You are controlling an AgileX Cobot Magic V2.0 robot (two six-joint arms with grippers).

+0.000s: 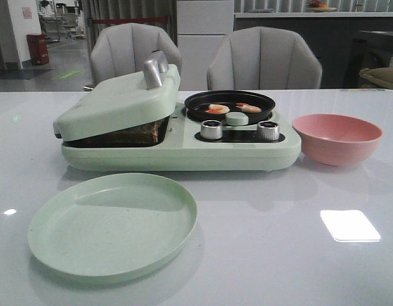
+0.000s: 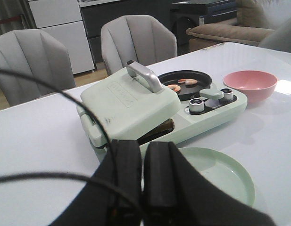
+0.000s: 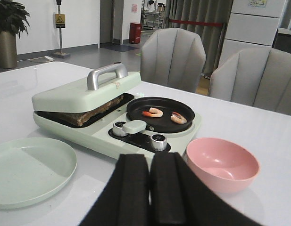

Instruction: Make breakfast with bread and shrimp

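Closed left gripper [image 2: 144, 181], bread [image 2: 159, 130] under lid [image 2: 128, 101], shrimp [image 2: 180, 84] in pan [image 2: 185, 84]

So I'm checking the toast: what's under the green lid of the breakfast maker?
Under the tilted lid, dark-crusted bread shows at the gap, propping it ajar. How many slices, and any filling, are hidden by the lid. Two shrimp sit outside it, in the round pan.

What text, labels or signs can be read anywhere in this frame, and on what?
None reads clearly.
Embossed wording on the breakfast maker lid: too blurred to read.
Yellow warning sign on a stand in the background: triangle symbol visible, wording too small.
Wall notice: unreadable.
Green plate and pink bowl: no text.
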